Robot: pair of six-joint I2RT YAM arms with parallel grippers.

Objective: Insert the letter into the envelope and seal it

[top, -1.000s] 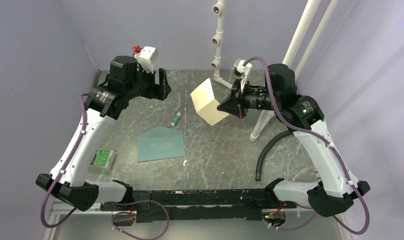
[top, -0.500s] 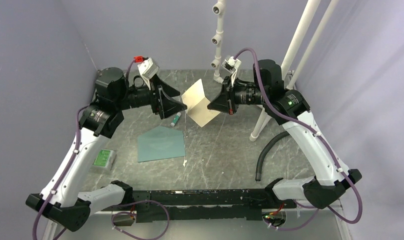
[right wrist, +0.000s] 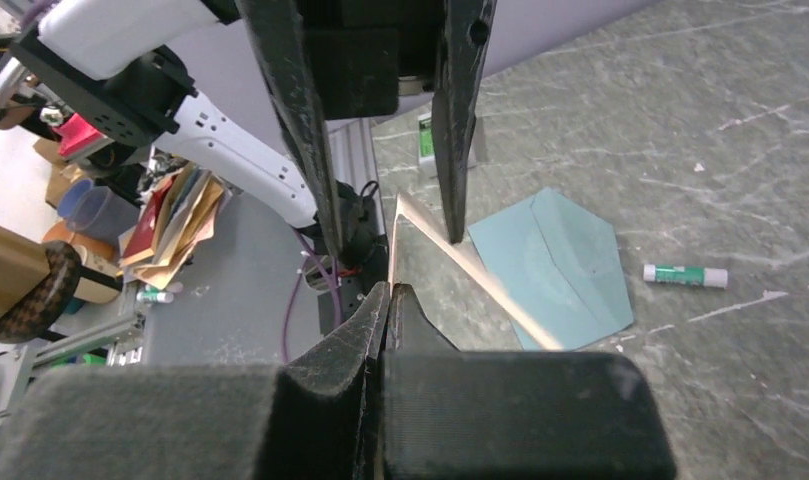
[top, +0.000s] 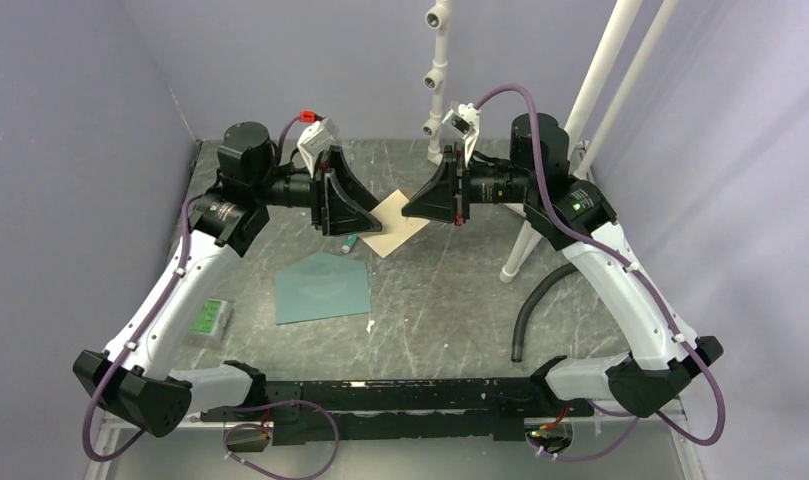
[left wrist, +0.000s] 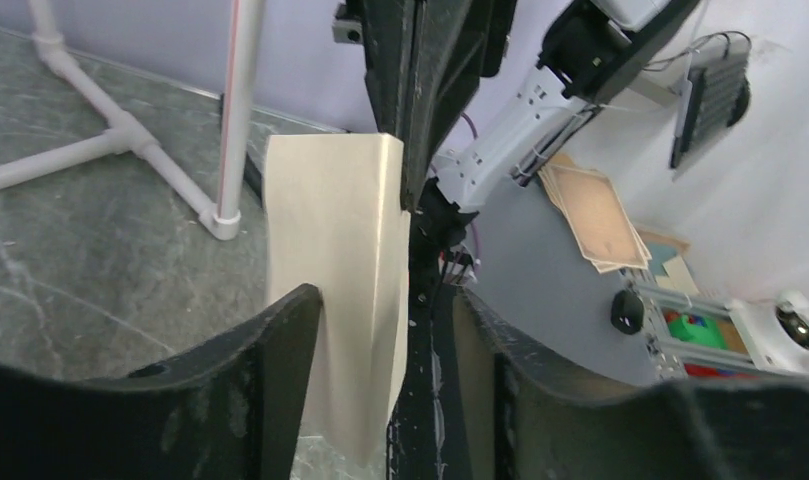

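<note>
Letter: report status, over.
Right gripper shut on letter, held aloft. Left gripper open, jaws astride its other edge. Envelope flat on table, nothing blocking it.

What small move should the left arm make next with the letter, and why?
Probably close the left gripper on the letter. Its jaws stand open on either side of the sheet's free edge, while the right gripper is shut on the opposite edge. A second grip would likely steady the sheet before it goes to the envelope, which lies flat on the table.
</note>
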